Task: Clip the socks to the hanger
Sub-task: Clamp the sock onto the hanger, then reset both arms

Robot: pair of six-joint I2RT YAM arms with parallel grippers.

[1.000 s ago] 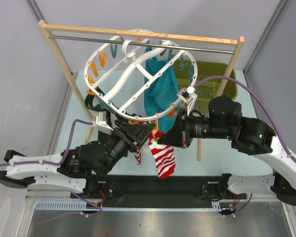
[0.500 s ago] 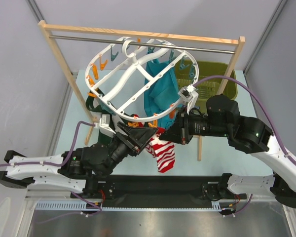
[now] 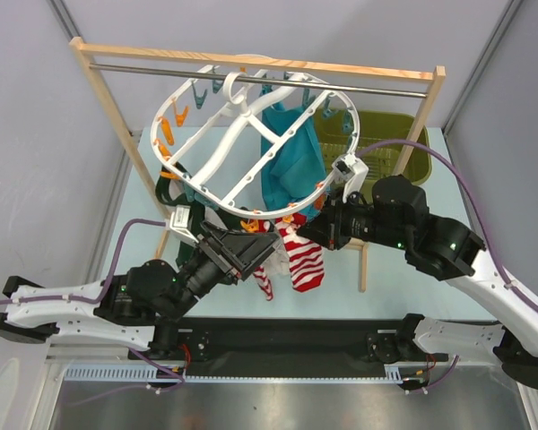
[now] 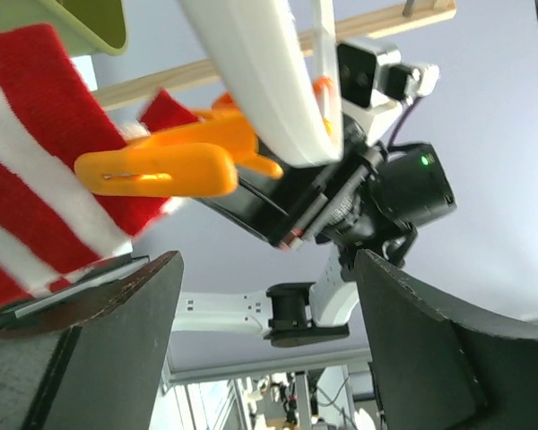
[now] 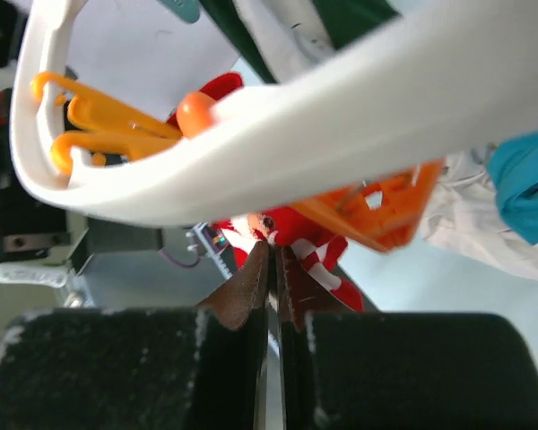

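- Two grippers meet under the hanger [image 3: 217,143] rim. The right gripper [image 5: 269,246] is pressed shut, seemingly pinching the striped sock [image 3: 307,264] by the cuff at its tips.
- Gaping wide, the left gripper [image 4: 264,260] has the orange clip [image 4: 161,170] just ahead of its fingers. It should squeeze the clip's handles squarely so the cuff seats deep.

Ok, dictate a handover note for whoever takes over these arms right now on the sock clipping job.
Left gripper: open, just under the hanger's near rim, facing an orange clip.
Right gripper: shut, tips at the red end of a striped sock below the rim; probably pinching it, not certain.
A second striped sock hangs beside it, nearer the left gripper.
Done: I cannot confirm either sock is clipped.
To do: get each sock into a clip, then check hold.
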